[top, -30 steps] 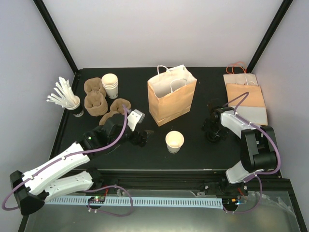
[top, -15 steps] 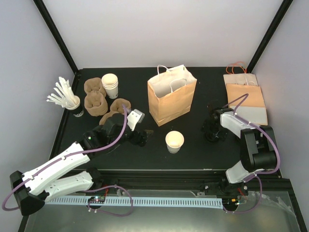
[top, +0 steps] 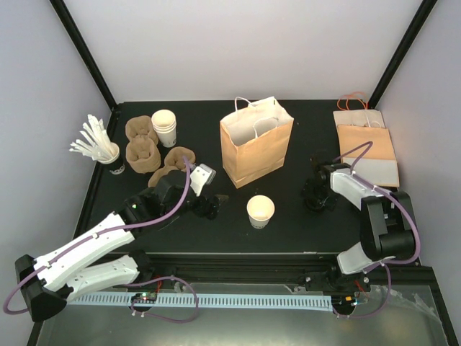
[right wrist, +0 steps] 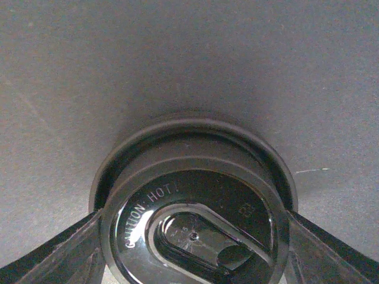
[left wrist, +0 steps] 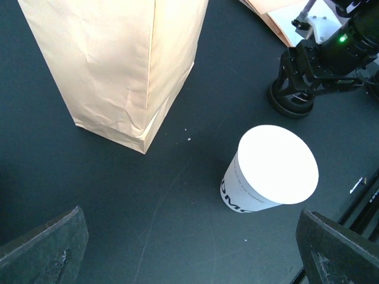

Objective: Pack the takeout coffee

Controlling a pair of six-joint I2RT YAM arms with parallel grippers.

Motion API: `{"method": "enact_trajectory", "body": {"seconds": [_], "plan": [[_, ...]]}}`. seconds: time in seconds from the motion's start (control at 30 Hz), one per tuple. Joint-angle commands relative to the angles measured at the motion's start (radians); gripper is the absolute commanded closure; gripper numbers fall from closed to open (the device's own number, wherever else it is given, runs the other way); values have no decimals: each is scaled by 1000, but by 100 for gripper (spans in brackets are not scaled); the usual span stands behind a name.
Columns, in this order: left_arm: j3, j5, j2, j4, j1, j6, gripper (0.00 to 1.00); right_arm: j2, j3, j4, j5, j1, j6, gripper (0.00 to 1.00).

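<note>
The takeout coffee's white paper cup stands lidless in front of the upright brown paper bag. Its round black lid lies on the mat to the cup's right, apparently on top of another lid. My right gripper reaches down over it, a finger pressed against each side of the rim. My left gripper hovers left of the cup, open, with nothing between its fingers.
A stack of plain white cups, brown cup carriers and a dark cup of white stirrers stand at the back left. Flat folded bags lie at the back right.
The right gripper's jaws have narrowed onto the lid and its wrist has barely moved. The left arm, the cup and the bag have not moved.
</note>
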Motion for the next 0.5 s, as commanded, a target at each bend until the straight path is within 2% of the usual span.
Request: {"method": "enact_trajectory", "body": {"seconds": [0.0,0.23,0.47], "plan": [[5,-11,-15,-16,6,8,1,-74,-4,-15,-43,-6,-33,24],[-12,3,-3,4,9,2,1,-267,5,-97,-152,17,-157,24],[-60,120,25,73,47,-50,1,-444,66,-175,-278,183,-289,25]]}}
